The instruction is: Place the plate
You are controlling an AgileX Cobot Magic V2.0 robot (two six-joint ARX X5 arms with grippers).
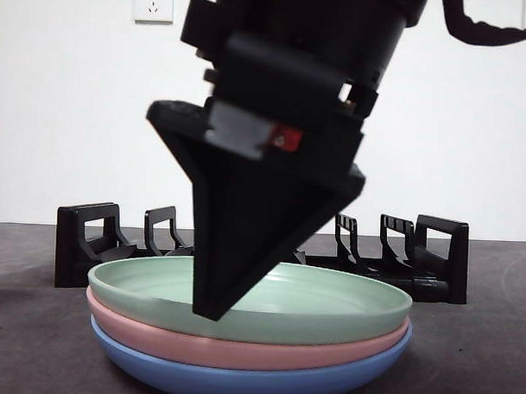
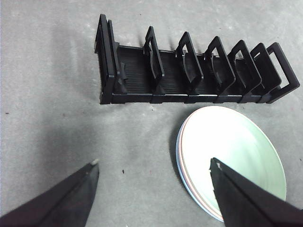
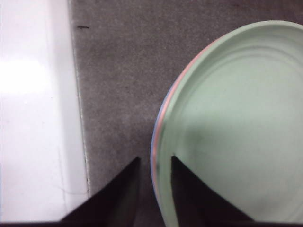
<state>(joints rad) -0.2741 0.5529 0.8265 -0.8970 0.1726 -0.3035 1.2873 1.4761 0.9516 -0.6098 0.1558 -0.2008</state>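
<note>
Three plates are stacked on the grey desk point(image 2: 57, 118): a green plate point(image 1: 329, 299) on top, a pink plate point(image 1: 240, 350) beneath it and a blue plate point(image 1: 239, 382) at the bottom. One black rack point(image 2: 189, 71) is set just behind the stack. The right pincer point(image 3: 155, 165) is opening around the green plate's rim, one jaw inside and one outside. The left pincer point(image 2: 154, 170) is held open above the desk, near the stack.

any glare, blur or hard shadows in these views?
Front: gripper looms dark, slightly soft, hiding part of the rack. Left wrist: sharp, soft shadow beside the plates. Right wrist: blurry throughout, white strip blown out with glare.
</note>
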